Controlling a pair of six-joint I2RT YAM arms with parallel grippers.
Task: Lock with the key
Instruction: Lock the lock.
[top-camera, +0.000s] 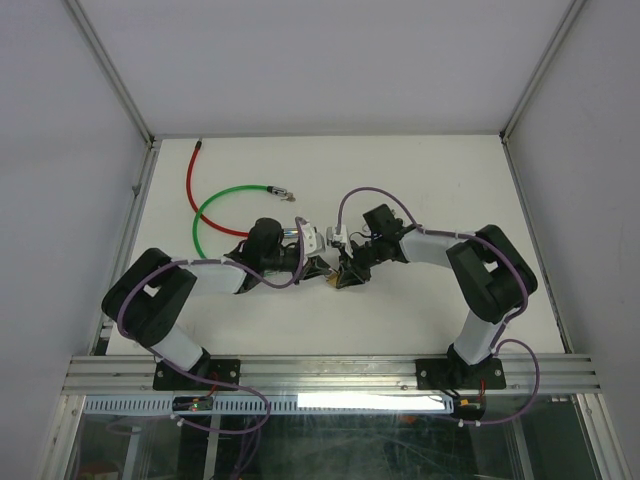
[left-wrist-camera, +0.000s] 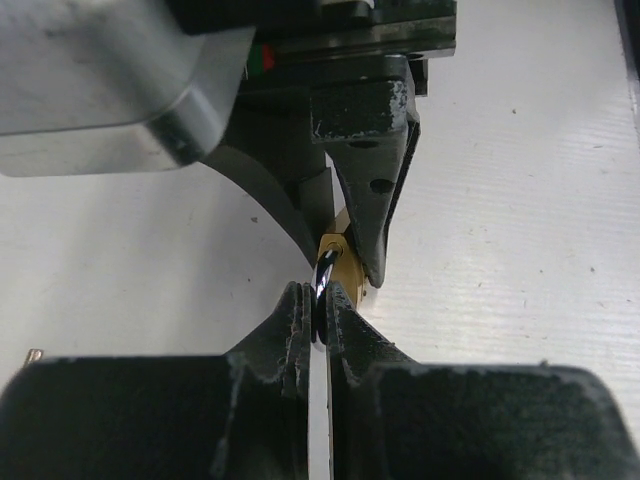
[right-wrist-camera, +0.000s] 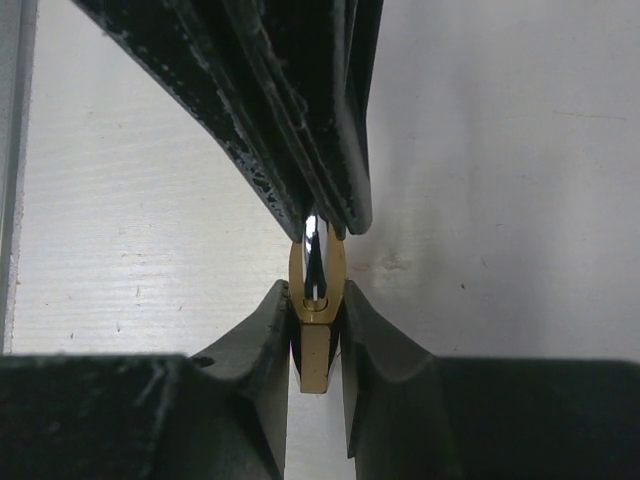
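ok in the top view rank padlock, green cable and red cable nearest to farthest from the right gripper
1. padlock, mid-table, between the jaws of the right gripper
2. green cable, behind and left
3. red cable, farther left, toward the back

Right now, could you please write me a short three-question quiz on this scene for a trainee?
1. True or false: the right jaws grip the brass padlock by its body.
2. What do the left jaws pinch? A) a cable B) the shiny metal piece at the padlock's top C) nothing
3. Which colours are the two cables lying on the table beyond the arms?

Key: 1 true; 2 B; 3 red cable and green cable.
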